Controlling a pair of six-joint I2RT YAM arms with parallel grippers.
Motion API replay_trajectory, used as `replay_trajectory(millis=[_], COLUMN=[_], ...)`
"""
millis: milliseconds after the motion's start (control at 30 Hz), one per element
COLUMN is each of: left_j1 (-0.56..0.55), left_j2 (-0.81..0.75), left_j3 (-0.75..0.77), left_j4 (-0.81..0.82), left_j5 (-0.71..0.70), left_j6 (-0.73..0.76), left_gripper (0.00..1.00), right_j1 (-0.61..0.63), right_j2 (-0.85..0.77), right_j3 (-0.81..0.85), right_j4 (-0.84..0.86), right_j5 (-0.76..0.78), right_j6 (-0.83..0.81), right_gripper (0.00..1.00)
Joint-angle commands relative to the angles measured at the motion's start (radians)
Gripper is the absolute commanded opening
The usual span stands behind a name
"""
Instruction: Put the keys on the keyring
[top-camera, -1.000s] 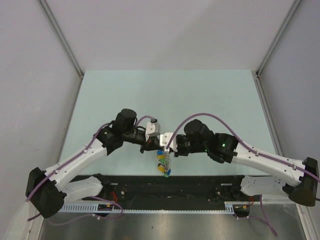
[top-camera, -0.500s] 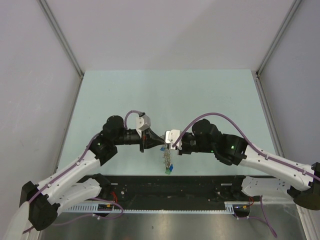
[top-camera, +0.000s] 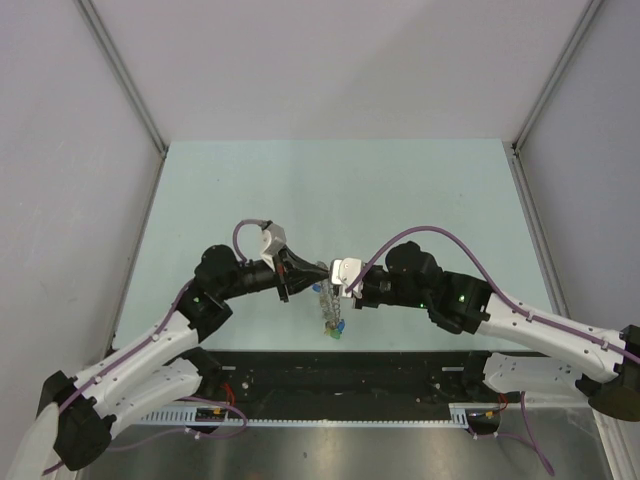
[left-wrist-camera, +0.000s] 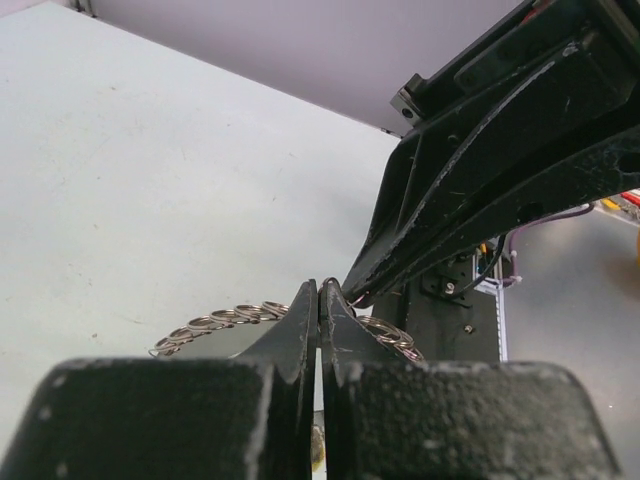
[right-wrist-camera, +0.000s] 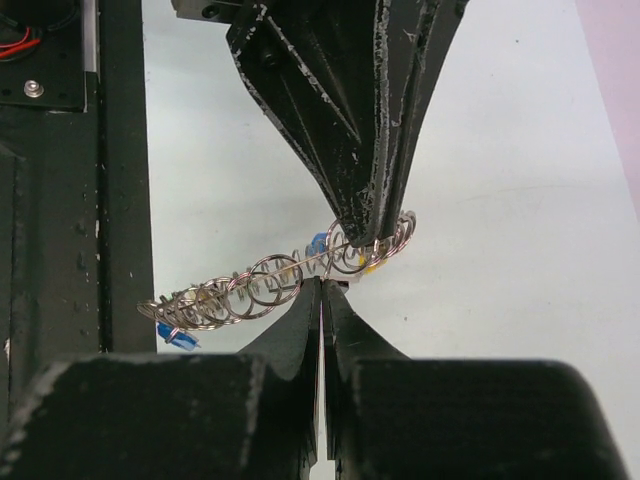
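Bent inward from both sides, tips almost meeting high over the middle of the table. One keyring (right-wrist-camera: 262, 288) pinched between left gripper (right-wrist-camera: 372, 236) and right gripper (right-wrist-camera: 322, 284), both clamped tight. Threaded on it: two blue keys (right-wrist-camera: 175, 337), one yellow key (right-wrist-camera: 372, 266), one green key.

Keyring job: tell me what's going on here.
The left gripper and right gripper meet above the near middle of the table. Each is shut on the keyring, and they pinch it close together at one end, so the coil of small rings trails off toward the near edge. A few keys with coloured heads hang on it, with a blue key at the free end.
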Motion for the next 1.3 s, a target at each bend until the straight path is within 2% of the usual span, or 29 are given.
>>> replay_trajectory(millis=[0, 133, 200, 233, 267, 533, 567, 633, 733, 867, 1000, 1133, 1267], left_j1=[0.012, 0.012, 0.012, 0.012, 0.012, 0.022, 0.022, 0.025, 0.027, 0.027, 0.03, 0.038, 0.047], left_j2=[-0.046, -0.066, -0.074, -0.084, -0.09, -0.192, -0.205, -0.222, -0.255, -0.293, -0.33, -0.344, -0.345], left_j3=[-0.022, -0.053, -0.069, -0.072, -0.074, -0.051, -0.043, -0.019, 0.003, 0.033, 0.021, 0.006, 0.021], left_j4=[0.161, 0.161, 0.141, 0.129, 0.105, -0.029, -0.067, -0.121, -0.187, -0.276, -0.299, -0.348, -0.394], left_j5=[-0.09, -0.11, -0.12, -0.131, -0.134, -0.28, -0.313, -0.356, -0.462, -0.619, -0.781, -0.844, -0.913], left_j6=[-0.053, -0.055, -0.05, -0.041, -0.036, 0.076, 0.088, 0.117, 0.137, 0.169, 0.177, 0.192, 0.205], left_gripper=[0.0, 0.0, 0.05, 0.11, 0.21, 0.64, 0.71, 0.79, 0.99, 1.0, 1.0, 1.0, 1.0], right_j1=[0.009, 0.003, -0.003, -0.006, -0.009, -0.075, -0.098, -0.124, -0.181, -0.3, -0.426, -0.523, -0.612], right_j2=[-0.028, -0.031, -0.035, -0.035, -0.037, -0.011, -0.008, 0.013, 0.04, 0.113, 0.207, 0.308, 0.376], right_j3=[-0.024, -0.024, -0.023, -0.024, -0.023, -0.001, 0.003, 0.02, 0.049, 0.092, 0.158, 0.25, 0.259], right_j4=[0.078, 0.089, 0.097, 0.098, 0.098, 0.103, 0.103, 0.101, 0.098, 0.126, 0.187, 0.277, 0.356], right_j5=[-0.015, -0.015, -0.018, -0.018, -0.018, -0.046, -0.047, -0.047, -0.038, -0.001, 0.041, 0.091, 0.098], right_j6=[0.032, 0.019, 0.012, 0.006, 0.004, 0.002, 0.004, 0.018, 0.038, 0.071, 0.116, 0.137, 0.185], right_gripper=[0.0, 0.0, 0.0, 0.0, 0.0, 0.0, 0.0, 0.0, 0.0, 0.0, 0.0, 0.0, 0.0])
